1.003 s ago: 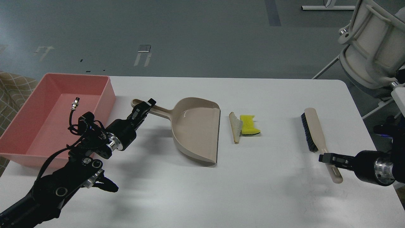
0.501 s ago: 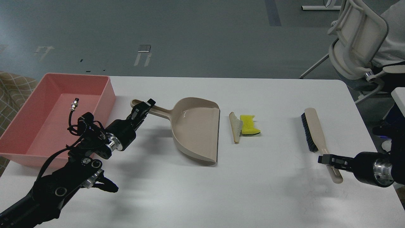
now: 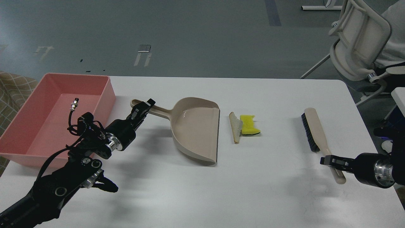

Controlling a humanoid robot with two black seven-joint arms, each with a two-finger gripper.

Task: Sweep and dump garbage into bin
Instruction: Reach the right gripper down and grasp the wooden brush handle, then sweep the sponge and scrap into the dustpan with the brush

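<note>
Left fingers clench the dustpan handle; right fingers grasp the brush. Sponge and bread slice lie mid-counter, bin at the far-left corner. Best sweep low, leftward, dustpan lip flat.

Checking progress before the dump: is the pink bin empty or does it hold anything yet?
Empty: the pink bin shows bare floor; sponge and bread slice lie on the table.

On the table you have the bin at the far left, then the dustpan, then the bread slice touching the sponge on its right, and the brush lies well apart on the right.
</note>
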